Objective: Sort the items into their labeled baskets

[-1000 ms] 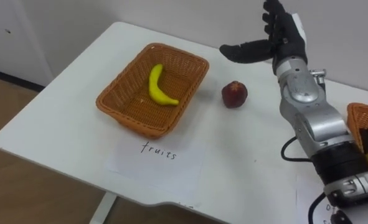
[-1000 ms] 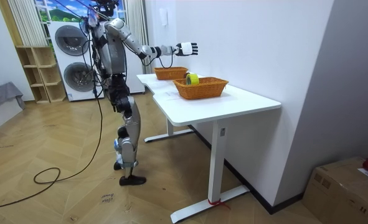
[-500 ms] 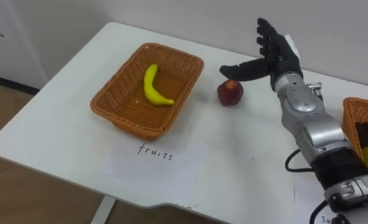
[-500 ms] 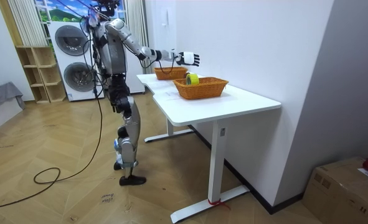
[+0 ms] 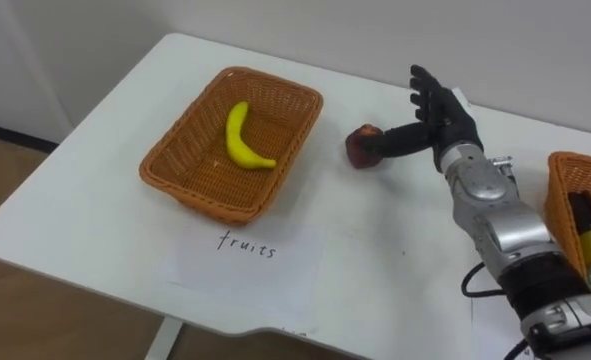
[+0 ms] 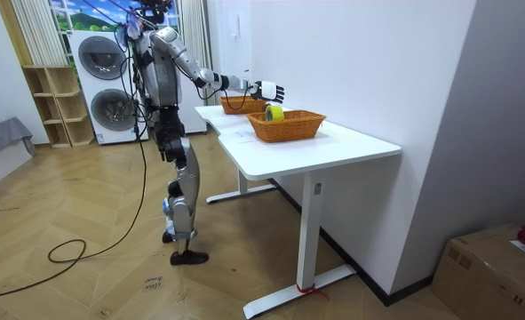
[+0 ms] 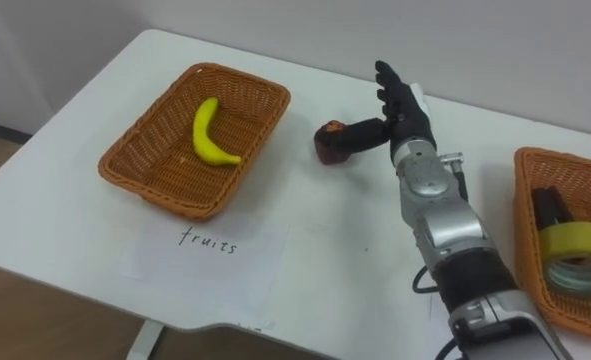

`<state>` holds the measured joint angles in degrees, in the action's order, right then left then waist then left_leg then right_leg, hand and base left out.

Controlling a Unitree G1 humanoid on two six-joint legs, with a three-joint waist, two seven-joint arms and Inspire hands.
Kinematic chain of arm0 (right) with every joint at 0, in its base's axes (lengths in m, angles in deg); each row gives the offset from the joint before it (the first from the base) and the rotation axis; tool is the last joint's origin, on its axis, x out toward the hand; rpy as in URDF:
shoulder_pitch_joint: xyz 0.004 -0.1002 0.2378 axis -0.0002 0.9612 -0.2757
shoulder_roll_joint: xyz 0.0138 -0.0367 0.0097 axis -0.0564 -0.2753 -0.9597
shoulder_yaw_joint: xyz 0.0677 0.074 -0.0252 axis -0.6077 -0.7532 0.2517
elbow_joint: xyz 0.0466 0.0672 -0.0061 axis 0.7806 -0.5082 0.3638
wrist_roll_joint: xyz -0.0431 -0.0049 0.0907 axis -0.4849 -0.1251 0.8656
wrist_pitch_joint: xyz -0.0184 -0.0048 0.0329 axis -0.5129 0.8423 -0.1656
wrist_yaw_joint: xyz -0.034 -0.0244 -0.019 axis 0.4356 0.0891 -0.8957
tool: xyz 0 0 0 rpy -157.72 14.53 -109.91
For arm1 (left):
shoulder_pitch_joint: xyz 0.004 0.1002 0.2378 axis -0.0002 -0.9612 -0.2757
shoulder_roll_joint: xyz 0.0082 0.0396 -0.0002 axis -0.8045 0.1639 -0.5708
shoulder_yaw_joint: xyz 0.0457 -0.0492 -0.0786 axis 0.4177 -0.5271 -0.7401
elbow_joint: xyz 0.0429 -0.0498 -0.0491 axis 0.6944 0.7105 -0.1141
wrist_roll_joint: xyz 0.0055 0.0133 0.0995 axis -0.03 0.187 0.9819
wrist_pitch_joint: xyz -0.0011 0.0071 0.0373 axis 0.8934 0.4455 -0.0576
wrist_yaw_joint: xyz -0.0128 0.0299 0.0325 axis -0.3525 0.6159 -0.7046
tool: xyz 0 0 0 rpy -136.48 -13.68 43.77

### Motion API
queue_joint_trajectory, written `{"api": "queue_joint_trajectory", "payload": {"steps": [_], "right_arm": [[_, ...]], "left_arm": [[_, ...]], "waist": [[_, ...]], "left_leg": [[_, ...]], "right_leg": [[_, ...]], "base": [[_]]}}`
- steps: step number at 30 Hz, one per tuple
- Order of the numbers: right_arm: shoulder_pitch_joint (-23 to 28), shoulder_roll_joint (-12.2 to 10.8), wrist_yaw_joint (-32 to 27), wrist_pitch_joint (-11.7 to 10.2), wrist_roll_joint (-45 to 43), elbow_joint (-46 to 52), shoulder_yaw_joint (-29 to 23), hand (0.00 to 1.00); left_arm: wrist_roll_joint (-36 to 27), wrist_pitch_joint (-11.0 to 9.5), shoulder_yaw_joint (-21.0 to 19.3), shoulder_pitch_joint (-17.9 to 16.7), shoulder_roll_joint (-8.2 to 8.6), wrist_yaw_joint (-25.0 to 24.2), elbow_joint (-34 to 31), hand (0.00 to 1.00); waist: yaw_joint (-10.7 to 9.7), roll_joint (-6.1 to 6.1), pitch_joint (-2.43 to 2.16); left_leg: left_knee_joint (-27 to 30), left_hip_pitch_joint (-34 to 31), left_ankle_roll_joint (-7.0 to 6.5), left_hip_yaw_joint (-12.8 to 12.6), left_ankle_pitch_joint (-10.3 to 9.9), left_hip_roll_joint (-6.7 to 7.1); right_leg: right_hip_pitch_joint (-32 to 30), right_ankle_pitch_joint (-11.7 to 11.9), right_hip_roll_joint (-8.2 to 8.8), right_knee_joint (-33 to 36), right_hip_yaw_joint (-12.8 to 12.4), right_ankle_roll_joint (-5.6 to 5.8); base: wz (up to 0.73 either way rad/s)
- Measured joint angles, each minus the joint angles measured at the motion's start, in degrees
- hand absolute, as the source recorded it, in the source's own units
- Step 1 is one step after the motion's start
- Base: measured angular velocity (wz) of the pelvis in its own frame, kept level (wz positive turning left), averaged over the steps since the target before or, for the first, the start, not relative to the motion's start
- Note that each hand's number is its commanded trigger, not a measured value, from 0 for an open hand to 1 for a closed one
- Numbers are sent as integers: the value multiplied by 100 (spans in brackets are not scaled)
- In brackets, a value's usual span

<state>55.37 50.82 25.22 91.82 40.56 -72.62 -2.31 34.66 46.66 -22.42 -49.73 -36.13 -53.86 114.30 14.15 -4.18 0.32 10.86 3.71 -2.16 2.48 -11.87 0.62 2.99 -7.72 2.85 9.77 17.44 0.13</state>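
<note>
I count one banana [image 5: 241,139] in the desk's left-edge basket [image 5: 190,196], one tape roll [image 7: 578,245] in the right-edge basket [image 7: 535,270], and one apple [image 5: 362,147] between them. My right robot hand [image 5: 437,112], fingers spread apart, has its thumb above the apple.

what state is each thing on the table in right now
banana: lying in the fruit basket
apple: on the table, outside that basket
right hand: open, fingers straight, thumb above the apple
tape: lying in the right basket
</note>
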Motion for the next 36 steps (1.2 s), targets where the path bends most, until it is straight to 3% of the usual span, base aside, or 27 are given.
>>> {"api": "queue_joint_trajectory", "payload": {"steps": [6, 13, 17, 19, 26, 30, 36], "right_arm": [[0, 0, -5, 0, -15, 0, 0, 0], [111, 0, -6, 0, -15, -48, 54, 0], [128, 0, -6, 0, -15, -123, 54, 0], [128, 0, -10, 0, -14, -221, 54, 0], [130, -7, -13, -9, -11, -266, 57, 0], [132, -68, -46, -47, -64, -803, 57, 0], [131, -87, -108, -60, -236, -986, 27, 0]], "left_arm": [[-4, 0, 118, 9, 0, 0, -5, 0], [-14, 0, 376, 24, -6, -2, -68, 0], [-13, 1, 407, 36, -6, -2, -107, 0], [-12, 1, 470, 37, -6, -1, -107, 0], [-19, 3, 497, 35, -6, 6, -104, 0], [-37, 3, 499, 103, -13, 6, -4, 0], [-409, 33, 503, 38, -1, -17, -4, 0]], "waist": [[8, -67, 33], [-6, 17, 75], [-20, 69, 56], [-43, 100, 23], [-114, 131, 3], [-102, 142, 2], [-137, 190, -10]], "left_leg": [[-28, -7, -1, 0, -1, 3], [-25, -36, -1, 3, -1, 4], [-45, -42, -1, 3, -2, 5], [-46, -40, 0, 2, -2, 7], [-28, -34, -1, 1, -1, 0], [-17, -44, -4, 0, 0, 5], [10, -168, -9, 9, 5, 1]], "right_leg": [[3, 10, -14, 5, 4, -1], [-10, 13, -15, -11, 12, 4], [-21, 13, -28, -16, 17, 4], [-20, 13, -32, -17, 18, 4], [-19, 13, -18, -19, 13, 4], [-29, 14, -6, -5, -9, 4], [-160, 32, -6, 26, -5, -12]], "base": [[0], [0], [0], [0], [0], [-2], [-2]]}}
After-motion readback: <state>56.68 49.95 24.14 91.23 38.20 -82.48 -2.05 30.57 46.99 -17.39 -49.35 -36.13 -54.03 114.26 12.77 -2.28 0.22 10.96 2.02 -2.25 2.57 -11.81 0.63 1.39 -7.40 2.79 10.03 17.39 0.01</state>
